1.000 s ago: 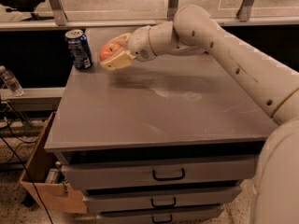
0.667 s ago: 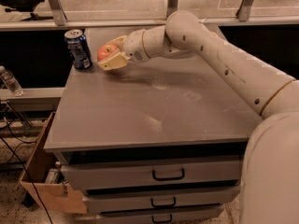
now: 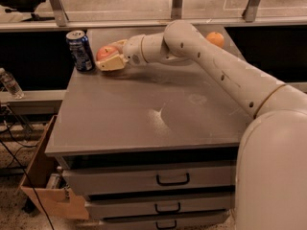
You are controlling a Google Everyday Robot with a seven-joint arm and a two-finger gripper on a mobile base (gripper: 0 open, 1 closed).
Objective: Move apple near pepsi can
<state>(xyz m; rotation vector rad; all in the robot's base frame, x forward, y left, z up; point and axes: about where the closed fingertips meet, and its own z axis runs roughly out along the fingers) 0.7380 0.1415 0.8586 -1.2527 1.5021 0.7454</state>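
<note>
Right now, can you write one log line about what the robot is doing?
gripper: releasing apple | apple: beside can | place: back-left corner of table

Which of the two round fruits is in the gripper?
The reddish apple, being released by the gripper beside the pepsi can; the plain orange sits apart behind the arm.

High oblique view, tool (image 3: 110,54) far-left
</note>
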